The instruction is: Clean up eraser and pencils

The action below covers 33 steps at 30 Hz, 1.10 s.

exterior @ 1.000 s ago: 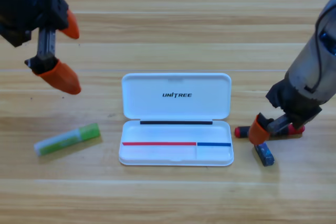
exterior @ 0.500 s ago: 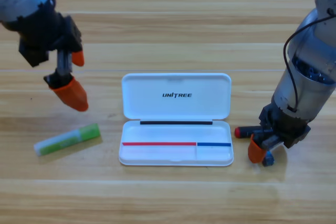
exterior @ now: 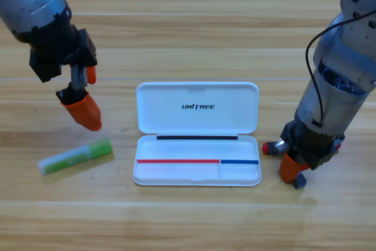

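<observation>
Landmark: white hinged plastic case point(exterior: 197, 107) w/ lid folded back, lying open mid-table; all places below given rel. to it.

Right gripper point(exterior: 292, 168): I've got it pointing straight down just off the case's right end, low at the table. One orange jaw shows; the gap is hidden under the wrist, so I can't tell how wide it is or whether it has hold of anything.

Eraser: small dark blue-black block point(exterior: 300, 181), only a corner peeking out at the gripper's lower edge, right of the case's front corner. Touching the jaw or just beside it, can't say which.

Black pencil: black-barrelled stick w/ red ends point(exterior: 271, 147), both its red ends visible, just right of the case tray; rest is under the right arm. I judge it's simply lying in the way, not the target.

Left gripper point(exterior: 85, 95): hanging up-left of the case, jaws parted wide, lower one aimed down, nothing in them. Reads as lined up for the green one.

Green pencil: bright green thick stick w/ pale whitish end point(exterior: 75, 156), flat on the wooden table point(exterior: 194, 22), left of the tray, slanted, below the left gripper, well apart from it.

Step, my guess: eraser pick on the right; case tray holds none of the three items yet.
</observation>
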### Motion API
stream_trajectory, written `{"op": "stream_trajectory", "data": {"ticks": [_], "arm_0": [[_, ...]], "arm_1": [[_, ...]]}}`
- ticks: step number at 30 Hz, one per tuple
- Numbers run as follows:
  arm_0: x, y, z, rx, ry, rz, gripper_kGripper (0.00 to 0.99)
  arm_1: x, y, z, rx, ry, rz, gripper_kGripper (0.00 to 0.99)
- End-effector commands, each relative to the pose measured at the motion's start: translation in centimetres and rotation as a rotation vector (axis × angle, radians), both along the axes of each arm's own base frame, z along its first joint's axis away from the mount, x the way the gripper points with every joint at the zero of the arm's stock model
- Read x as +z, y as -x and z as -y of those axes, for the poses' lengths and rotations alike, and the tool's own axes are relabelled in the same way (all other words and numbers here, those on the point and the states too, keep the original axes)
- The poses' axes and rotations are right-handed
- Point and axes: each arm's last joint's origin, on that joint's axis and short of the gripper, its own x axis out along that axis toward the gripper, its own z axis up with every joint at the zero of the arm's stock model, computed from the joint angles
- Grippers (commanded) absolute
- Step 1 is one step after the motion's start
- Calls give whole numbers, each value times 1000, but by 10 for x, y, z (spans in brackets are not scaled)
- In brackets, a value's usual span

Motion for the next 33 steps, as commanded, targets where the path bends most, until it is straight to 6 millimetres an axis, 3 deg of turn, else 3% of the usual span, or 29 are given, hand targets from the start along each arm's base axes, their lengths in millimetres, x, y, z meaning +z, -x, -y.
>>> {"op": "stream_trajectory", "data": {"ticks": [1,3,6,9,14,17,23,29,33], "arm_0": [[-22,-14,-4,22,-20,-55,971],[-24,-16,-5,24,-15,-63,971],[-29,-19,-8,32,-10,-62,971],[-40,-27,-12,51,-3,-44,982],[-73,-54,-13,93,-35,-65,990],[-88,-64,-17,114,-85,-63,990],[-107,-66,-29,133,-156,-54,989],[-120,-56,-35,129,-191,-75,985],[-127,-50,-37,128,-195,-87,983]], "arm_1": [[-36,1,4,18,65,-143,100],[-33,2,3,27,61,-164,0],[-20,2,4,57,53,-167,0],[7,4,5,149,41,-148,0],[50,10,5,405,35,-116,0],[63,11,3,586,26,-64,0],[57,1,-16,823,76,-1,0],[52,-2,-42,894,65,20,0],[49,7,-59,936,41,16,0]]}}
